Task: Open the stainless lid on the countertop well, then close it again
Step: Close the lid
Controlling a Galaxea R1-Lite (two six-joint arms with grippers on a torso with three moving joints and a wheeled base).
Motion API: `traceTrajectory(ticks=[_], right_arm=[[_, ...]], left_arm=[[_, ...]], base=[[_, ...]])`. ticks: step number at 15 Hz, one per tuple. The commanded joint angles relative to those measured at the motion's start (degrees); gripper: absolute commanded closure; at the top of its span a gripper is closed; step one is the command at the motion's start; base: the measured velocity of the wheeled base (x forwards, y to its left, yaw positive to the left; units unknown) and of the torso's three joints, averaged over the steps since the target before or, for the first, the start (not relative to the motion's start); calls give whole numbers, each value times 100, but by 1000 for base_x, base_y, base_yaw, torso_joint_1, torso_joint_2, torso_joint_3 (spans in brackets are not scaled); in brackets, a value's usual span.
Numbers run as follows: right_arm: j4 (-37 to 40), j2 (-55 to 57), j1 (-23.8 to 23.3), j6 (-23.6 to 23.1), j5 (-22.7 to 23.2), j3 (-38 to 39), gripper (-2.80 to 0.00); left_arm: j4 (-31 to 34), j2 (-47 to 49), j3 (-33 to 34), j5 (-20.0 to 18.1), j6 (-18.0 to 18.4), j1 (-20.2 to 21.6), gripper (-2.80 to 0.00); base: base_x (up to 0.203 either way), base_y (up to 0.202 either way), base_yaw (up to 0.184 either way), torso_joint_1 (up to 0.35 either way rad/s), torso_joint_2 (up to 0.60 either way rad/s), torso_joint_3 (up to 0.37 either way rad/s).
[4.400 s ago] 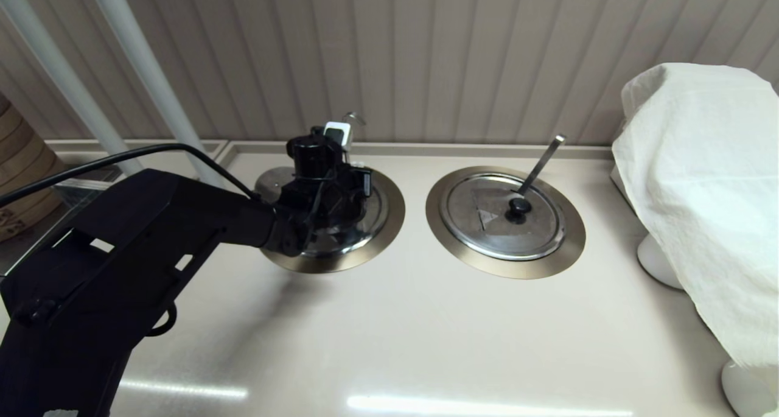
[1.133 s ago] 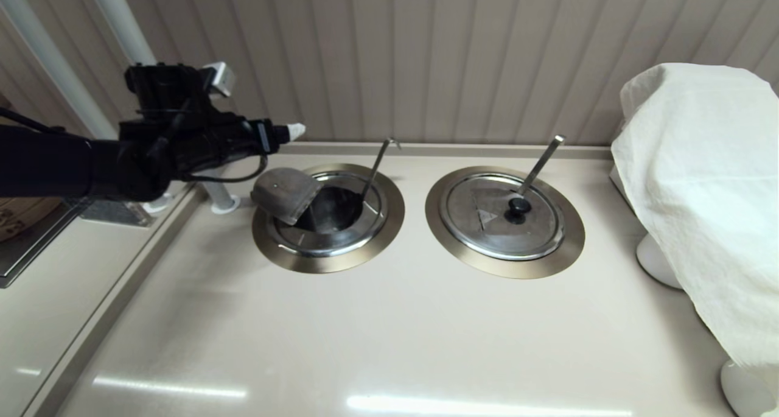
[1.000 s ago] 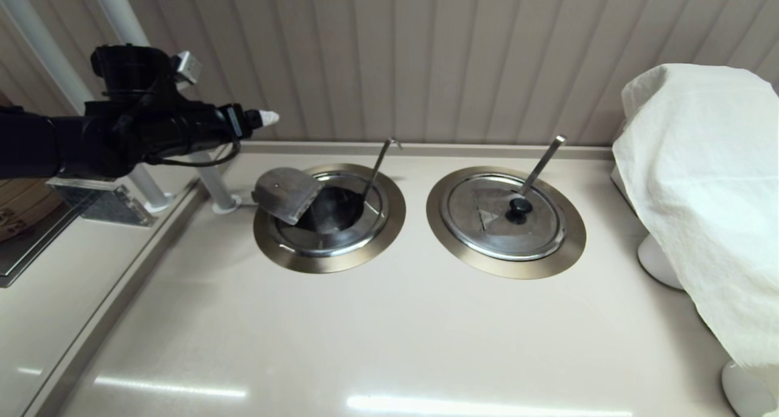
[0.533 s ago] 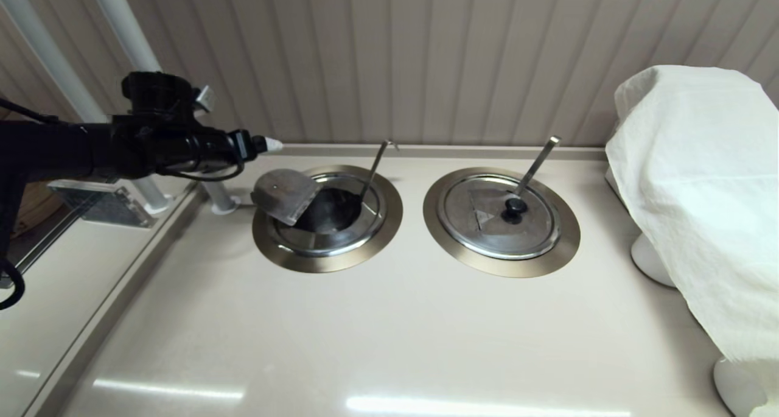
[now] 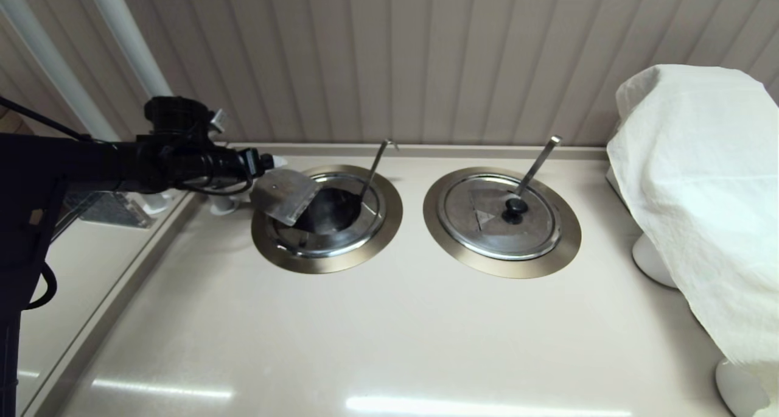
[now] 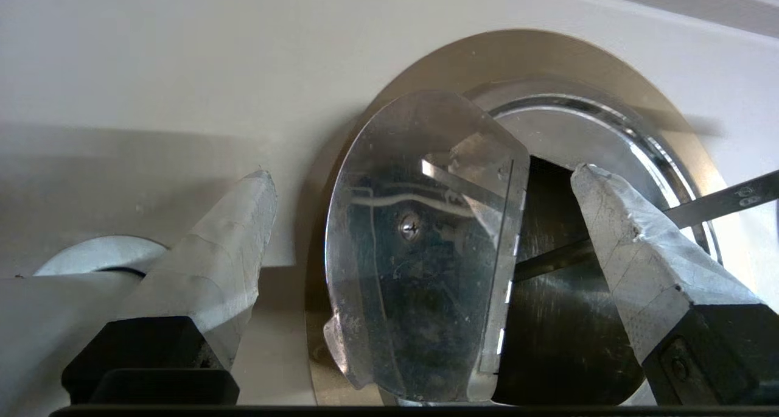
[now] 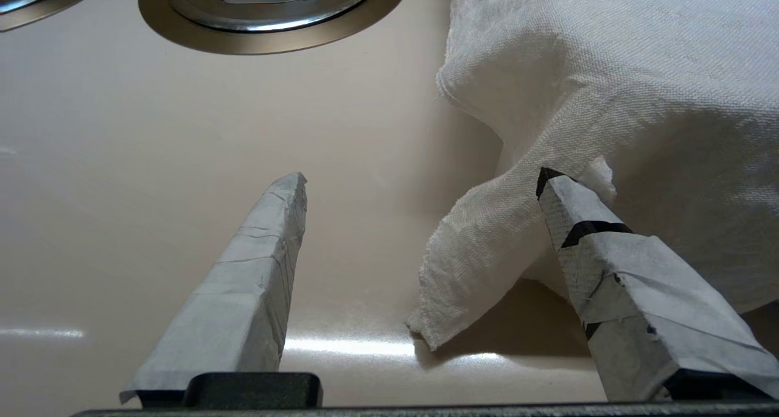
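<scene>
Lid flipped up, left gripper ready to close it

On the worktop (image 5: 389,332), the stainless lid (image 5: 285,195) stands tilted over the left side of the countertop well (image 5: 328,219); behind it the left gripper (image 6: 420,198), fingers spread, probably positioned to push it down. The right gripper (image 7: 420,189) waits spread, nearer, beside the white cloth (image 5: 700,179).

The raised stainless lid (image 5: 285,195) and leaning rod (image 5: 373,168) crowd the countertop well (image 5: 331,255).
</scene>
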Motion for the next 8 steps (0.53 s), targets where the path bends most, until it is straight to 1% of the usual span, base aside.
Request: traceTrajectory(ticks=[1,3,6,8], right_arm=[[-1,-2,0,0,1,0,-280],[-1,-2,0,0,1,0,-280],[-1,-2,0,0,1,0,-280],[-1,-2,0,0,1,0,-280]], left_arm=[[8,137,0,1,-4,-38,-280],[8,158,3,-10,-4,-80,-280],[17,169,57,11,-13,-306,-280],[17,134,86,17,-21,-379,-280]], base=[[0,0,0,0,0,0],[0,0,0,0,0,0],[0,0,0,0,0,0],[0,0,0,0,0,0]])
